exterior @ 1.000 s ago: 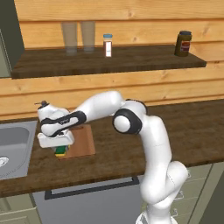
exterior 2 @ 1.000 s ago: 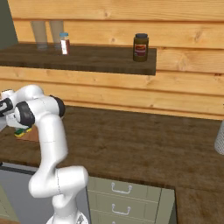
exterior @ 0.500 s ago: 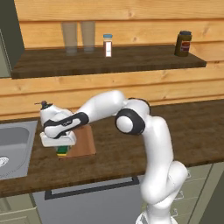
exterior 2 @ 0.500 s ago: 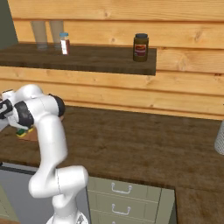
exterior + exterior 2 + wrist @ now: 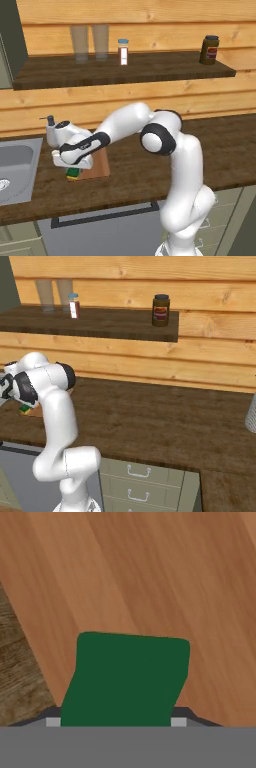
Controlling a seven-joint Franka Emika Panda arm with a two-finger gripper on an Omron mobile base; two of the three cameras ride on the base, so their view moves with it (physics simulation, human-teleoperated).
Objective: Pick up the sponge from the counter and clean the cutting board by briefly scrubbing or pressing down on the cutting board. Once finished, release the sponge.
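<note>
Sponge (image 5: pixel 125 679): clamped in gripper (image 5: pixel 74 171) jaws, lowered since a moment ago onto cutting board (image 5: pixel 97 166) near its counter-side (image 5: pixel 125 185) edge; pressing stage reached, release pending

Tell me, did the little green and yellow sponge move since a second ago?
Yes. The green and yellow sponge, shut in the gripper, has slid a little toward the near edge of the reddish-brown wooden cutting board, away from the steel sink.
</note>
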